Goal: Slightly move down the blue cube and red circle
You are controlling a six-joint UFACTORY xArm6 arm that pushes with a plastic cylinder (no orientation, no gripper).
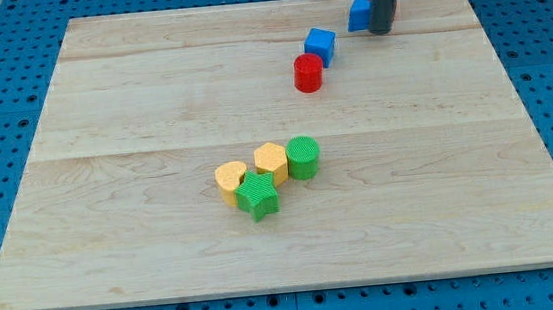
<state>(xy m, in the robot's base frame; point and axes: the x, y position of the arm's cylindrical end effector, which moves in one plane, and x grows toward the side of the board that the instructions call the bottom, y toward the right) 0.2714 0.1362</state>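
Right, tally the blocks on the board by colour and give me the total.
Blue: 2, the blue cube and a blue block partly hidden by my tip
Red: 1, the red circle, plus a red sliver behind the rod, unclear
Yellow: 2, yellow heart and yellow hexagon
Green: 2, green star and green circle
Total: 7

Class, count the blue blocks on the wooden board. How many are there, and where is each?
2. The blue cube sits near the view's top right, touching the red circle. Another blue block lies further up-right, partly hidden behind my tip.
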